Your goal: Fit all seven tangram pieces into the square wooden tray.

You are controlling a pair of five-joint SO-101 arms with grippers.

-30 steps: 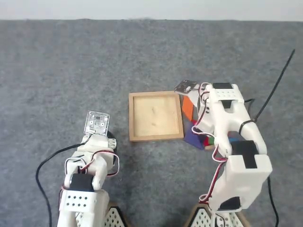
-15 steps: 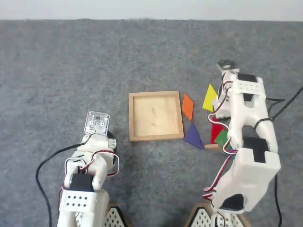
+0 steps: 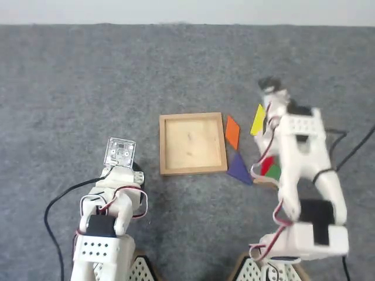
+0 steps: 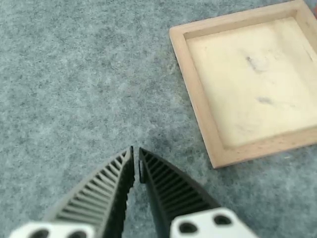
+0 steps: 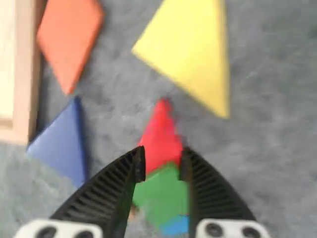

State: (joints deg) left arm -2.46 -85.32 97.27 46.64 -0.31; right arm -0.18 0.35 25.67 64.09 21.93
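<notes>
Across the high view, the grey carpeted worktop (image 3: pixel 88 76) is stretching back to a pale wall (image 3: pixel 187 12) running along its far edge. The square wooden tray (image 3: pixel 193 116) is lying about mid-worktop, its pale floor showing. The orange piece (image 3: pixel 232 132) and the blue triangle (image 3: pixel 239 168) are lying just beside the tray's right rim. Further toward the right edge, the yellow triangle (image 3: pixel 258 120) is lying flat, while the red piece (image 3: pixel 266 165) and the green piece (image 3: pixel 273 172) are peeking out beside the right arm (image 3: pixel 299 152). The left arm (image 3: pixel 111 211) is sitting near the near-left corner.

In the left wrist view, the left pincer (image 4: pixel 135 151) is hanging over bare carpet, its tips all but touching, apart from the tray's corner.

In the right wrist view, the right pincer (image 5: pixel 161 159) is hovering above the red and green pieces, which are touching each other. Its tips are standing narrowly parted, with the yellow triangle lying beyond them.
</notes>
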